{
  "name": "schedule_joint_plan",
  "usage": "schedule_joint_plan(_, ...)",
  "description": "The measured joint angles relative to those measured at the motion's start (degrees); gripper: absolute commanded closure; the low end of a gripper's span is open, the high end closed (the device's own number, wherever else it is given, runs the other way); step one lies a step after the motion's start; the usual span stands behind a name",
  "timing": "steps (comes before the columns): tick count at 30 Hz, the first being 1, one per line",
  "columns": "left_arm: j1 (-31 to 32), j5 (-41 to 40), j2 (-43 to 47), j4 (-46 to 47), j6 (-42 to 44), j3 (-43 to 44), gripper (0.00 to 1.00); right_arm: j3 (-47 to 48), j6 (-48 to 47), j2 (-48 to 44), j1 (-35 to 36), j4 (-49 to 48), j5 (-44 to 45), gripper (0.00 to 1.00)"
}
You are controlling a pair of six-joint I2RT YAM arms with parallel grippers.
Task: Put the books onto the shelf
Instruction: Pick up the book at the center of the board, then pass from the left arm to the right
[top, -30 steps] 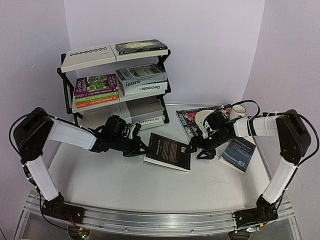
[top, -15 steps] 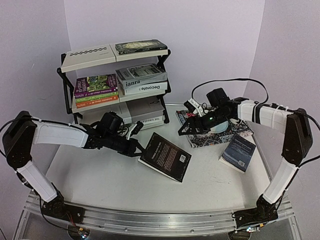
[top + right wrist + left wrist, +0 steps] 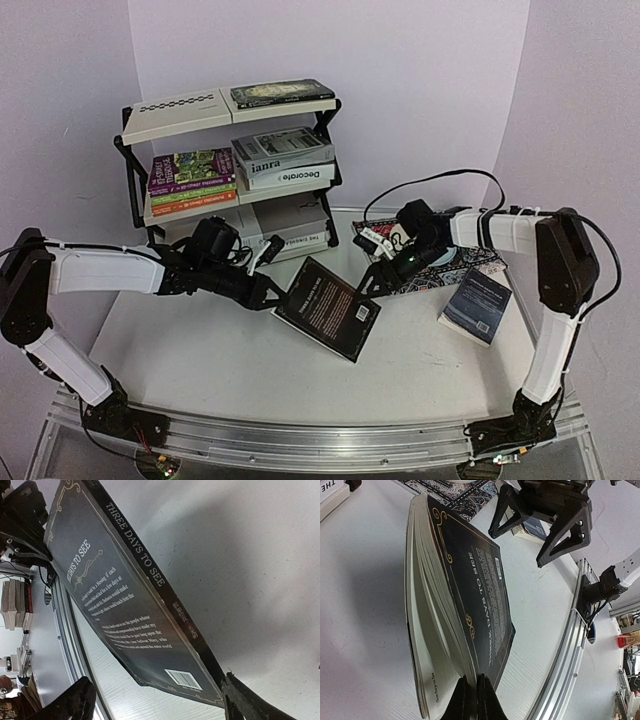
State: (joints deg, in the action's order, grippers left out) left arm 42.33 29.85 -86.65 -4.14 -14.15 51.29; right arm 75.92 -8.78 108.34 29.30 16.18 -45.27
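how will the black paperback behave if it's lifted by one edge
Probably floppy: the black paperback shows pages fanning from its cover where the left gripper pinches it. Likely light, since that thin pinch alone holds it tilted up. Its cover shows some sheen, so it may slip.

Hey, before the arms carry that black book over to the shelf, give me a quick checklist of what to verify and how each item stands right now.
1. Grip: left tool is shut on the edge of the black book: ok.
2. Hold secure: the pinch is at one edge only and the pages splay: not ok.
3. Other arm clear: right tool is open and apart from the book: ok.
4. Book fully off the table: cannot tell.
5. Free spot on the shelf: the top left board is bare: ok.
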Motion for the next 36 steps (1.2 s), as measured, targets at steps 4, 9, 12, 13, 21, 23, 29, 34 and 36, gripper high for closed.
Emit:
schedule_joint_plan(4, 0.1, 0.0, 0.0, 0.0, 0.8, 0.0, 1.00, 0.9, -2.0, 1.2, 0.0, -0.7, 1.3, 0.08)
schedule_joint_plan(9, 0.2, 0.0, 0.0, 0.0, 1.1, 0.0, 1.00, 1.1, -3.7, 3.1, 0.0, -2.0, 2.6, 0.13)
schedule_joint_plan(12, 0.2, 0.0, 0.0, 0.0, 1.3, 0.0, 1.00, 1.2, -4.3, 4.2, 0.0, -2.4, 2.4, 0.24)
schedule_joint_plan(13, 0.2, -0.1, 0.0, 0.0, 1.4, 0.0, 1.00, 1.2, -4.5, 4.5, 0.0, -2.5, 2.1, 0.29)
schedule_joint_plan(21, 0.2, -1.4, 0.0, -0.4, 2.0, 0.0, 1.00, 1.1, -5.0, 4.7, 0.0, -3.1, -1.3, 0.82)
schedule_joint_plan(23, 0.3, -1.7, 0.0, -0.4, 2.2, 0.0, 1.00, 0.9, -5.4, 4.6, 0.0, -3.4, -1.8, 0.89)
schedule_joint_plan(29, 0.3, -4.0, 0.0, -1.5, 2.2, 0.0, 0.99, -1.9, -6.0, 1.2, 0.0, -3.4, -3.7, 1.00)
schedule_joint_plan(34, 0.4, -5.7, 0.3, -1.0, 2.3, 0.0, 0.75, -2.6, -4.4, -2.2, 0.3, -2.8, -3.1, 1.00)
schedule_joint_plan(36, 0.5, -6.9, 0.9, -0.8, 2.1, 0.0, 0.46, -2.6, -3.7, -3.2, 0.6, -2.4, -2.2, 1.00)
